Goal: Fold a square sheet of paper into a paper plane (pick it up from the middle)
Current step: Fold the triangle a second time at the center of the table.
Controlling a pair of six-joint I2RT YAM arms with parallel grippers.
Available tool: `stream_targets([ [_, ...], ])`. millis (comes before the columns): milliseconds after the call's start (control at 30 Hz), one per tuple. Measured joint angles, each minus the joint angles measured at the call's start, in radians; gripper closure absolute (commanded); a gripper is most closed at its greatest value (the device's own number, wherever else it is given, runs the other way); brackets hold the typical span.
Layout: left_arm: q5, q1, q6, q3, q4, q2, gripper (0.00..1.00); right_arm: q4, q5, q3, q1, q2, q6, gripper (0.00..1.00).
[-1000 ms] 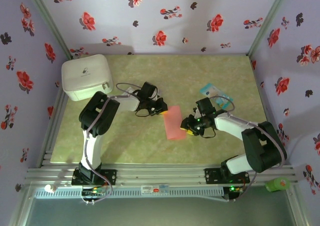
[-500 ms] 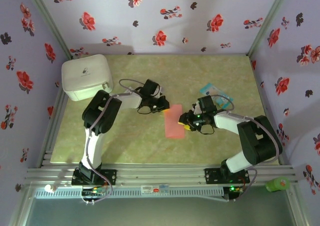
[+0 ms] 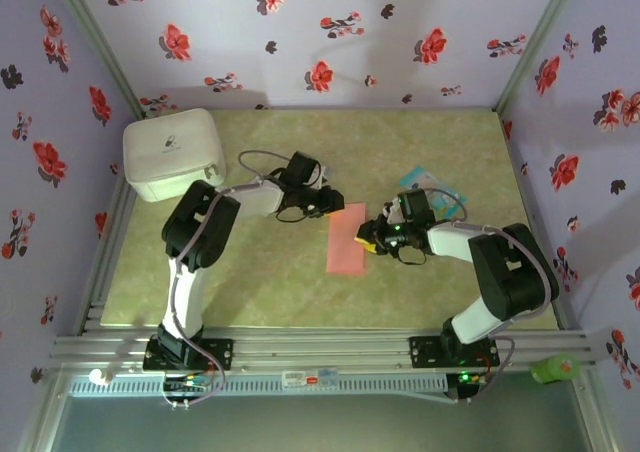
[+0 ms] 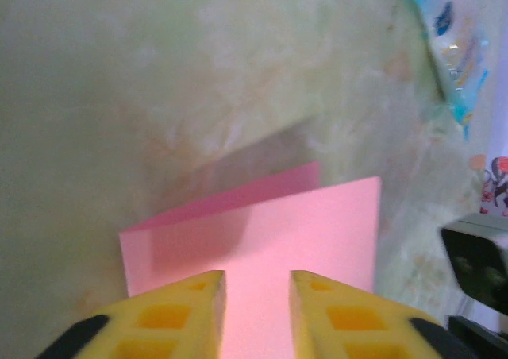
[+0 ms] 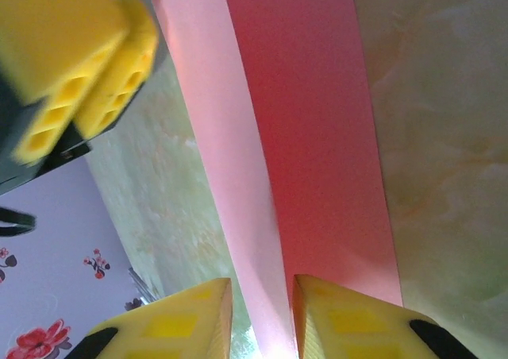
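Pink paper (image 3: 346, 244), top view: lies flat on the table (image 3: 250, 272), about in the middle, between the two arms; folded in half into a long strip.
Long side, top view: runs from the far side to the near side, leaning a bit.
Left gripper (image 3: 326, 206), top view: sits at the far left corner of the strip; touching or just above, hard to tell.
Right gripper (image 3: 368, 238), top view: sits at the right long edge, about halfway along.
Nearer arm: both right at the paper, one on each side; neither clearly closer.
Other things, top view: white box (image 3: 172, 152) well apart at the back left; teal packet (image 3: 430, 184) near the right gripper, apart from the paper.
Pink paper, left wrist view: stretches away from the yellow fingers (image 4: 190, 315); two layers, the top one a little out of line, so a darker bit of the bottom one peeks out at the back.
Left jaws, left wrist view: a small gap, pink showing through it; pinching nothing.
Pink paper, right wrist view: runs straight away from the fingers (image 5: 178, 327) as two bands, pale pink on the left and deeper pink on the right; left gripper up in the corner at the far end.
Right jaws, right wrist view: a narrow gap, with the line between the two bands running right into it; looks not yet pinched shut.
Next move, a guess: turns on that line sitting in the right gap, so closing there would likely catch the paper.
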Motion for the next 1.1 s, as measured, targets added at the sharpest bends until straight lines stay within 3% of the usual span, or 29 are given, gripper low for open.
stream_targets([
  [167, -0.043, -0.013, 0.061, -0.175, 0.13, -0.209, 0.58, 0.016, -0.015, -0.014, -0.002, 0.005, 0.006, 0.73],
  [367, -0.107, -0.045, 0.132, -0.414, 0.329, -0.415, 0.57, 0.029, -0.035, -0.027, -0.002, 0.005, 0.005, 0.79],
  [500, -0.153, -0.087, 0.196, -0.518, 0.383, -0.444, 0.59, 0.025, -0.035, -0.027, -0.002, 0.005, 0.001, 0.84],
  [600, -0.221, -0.165, 0.294, -0.547, 0.38, -0.453, 0.6, 0.023, -0.035, -0.027, -0.002, 0.005, -0.002, 0.9],
  [800, -0.359, -0.346, 0.549, -0.552, 0.33, -0.475, 0.56, 0.021, -0.035, -0.027, -0.002, 0.005, -0.002, 0.91],
  [1100, -0.56, -0.514, 0.821, -0.546, 0.237, -0.464, 0.49, 0.019, -0.035, -0.027, -0.002, 0.005, -0.002, 0.9],
])
